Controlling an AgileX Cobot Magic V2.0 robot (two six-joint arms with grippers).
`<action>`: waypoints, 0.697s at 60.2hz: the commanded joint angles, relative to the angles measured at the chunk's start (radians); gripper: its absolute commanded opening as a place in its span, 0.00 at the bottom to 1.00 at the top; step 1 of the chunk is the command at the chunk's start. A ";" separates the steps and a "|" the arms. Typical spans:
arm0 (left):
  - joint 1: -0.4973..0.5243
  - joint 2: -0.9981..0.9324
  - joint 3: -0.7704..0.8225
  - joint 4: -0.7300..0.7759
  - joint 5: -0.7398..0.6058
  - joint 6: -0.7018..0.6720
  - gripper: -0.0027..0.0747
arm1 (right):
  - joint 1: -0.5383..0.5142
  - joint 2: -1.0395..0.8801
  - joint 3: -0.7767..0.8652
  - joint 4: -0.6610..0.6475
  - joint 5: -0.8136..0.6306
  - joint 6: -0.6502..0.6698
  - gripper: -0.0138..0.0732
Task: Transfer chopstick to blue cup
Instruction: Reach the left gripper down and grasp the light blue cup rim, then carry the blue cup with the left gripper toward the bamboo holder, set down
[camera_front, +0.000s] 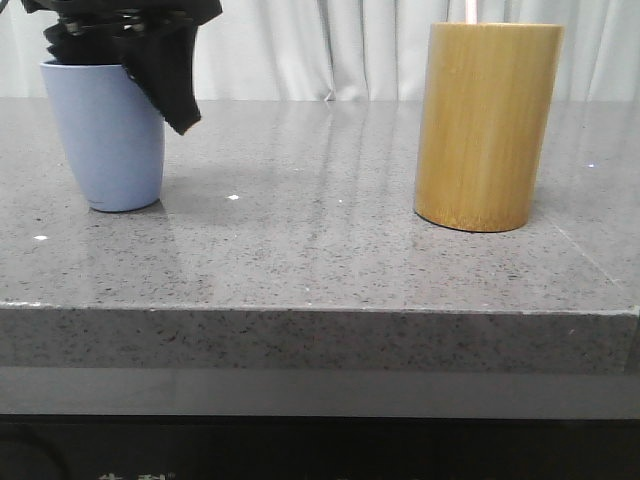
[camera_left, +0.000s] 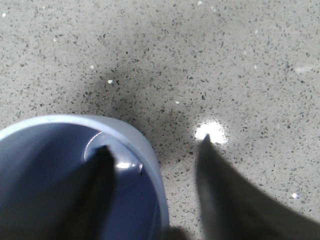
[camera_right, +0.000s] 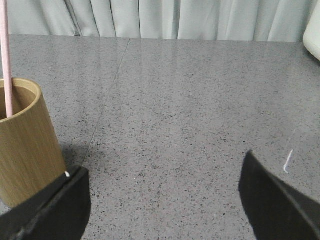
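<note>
Granite-like speckled grey tabletop (camera_front: 330, 250) lies nearest us in the front view, its thick front edge running across the lower part of the picture. On it we see two containers standing upright and well apart: the blue cup (camera_front: 107, 135) on the left and a taller yellow-brown bamboo cylinder (camera_front: 487, 125) on the right.

Above the cup we find the left gripper (camera_front: 165, 75), a dark shape hanging over the rim and partly covering the cup's upper right side. From the left wrist camera we look down into the blue cup (camera_left: 45, 165); the left gripper (camera_left: 155, 165) straddles the cup wall, one dark finger (camera_left: 97, 190) reaching inside the cup and the other outside it over the bare table. Its fingers stand spread, holding nothing that we can see. We cannot make out anything lying inside the cup.

From the right wrist camera we see the right gripper (camera_right: 165, 192) with its two dark fingers wide apart over the table, also empty. Beside it stands the bamboo cylinder (camera_right: 25, 155), and the chopstick (camera_right: 6, 60) rises out of it, a thin pale pink stick leaning against the inner wall. In the front view it rises above the cylinder's rim and runs out of the picture at the top.

Farthest back, pale pleated curtains (camera_front: 320, 45) close off the scene.
</note>
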 joint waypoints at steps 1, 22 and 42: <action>-0.006 -0.042 -0.037 0.000 -0.032 0.003 0.22 | -0.005 0.010 -0.036 -0.001 -0.070 -0.007 0.87; -0.024 -0.042 -0.129 -0.016 0.092 0.003 0.01 | -0.005 0.010 -0.033 -0.001 -0.070 -0.007 0.87; -0.147 0.018 -0.315 -0.071 0.152 0.003 0.01 | -0.004 0.010 -0.028 -0.001 -0.071 -0.007 0.87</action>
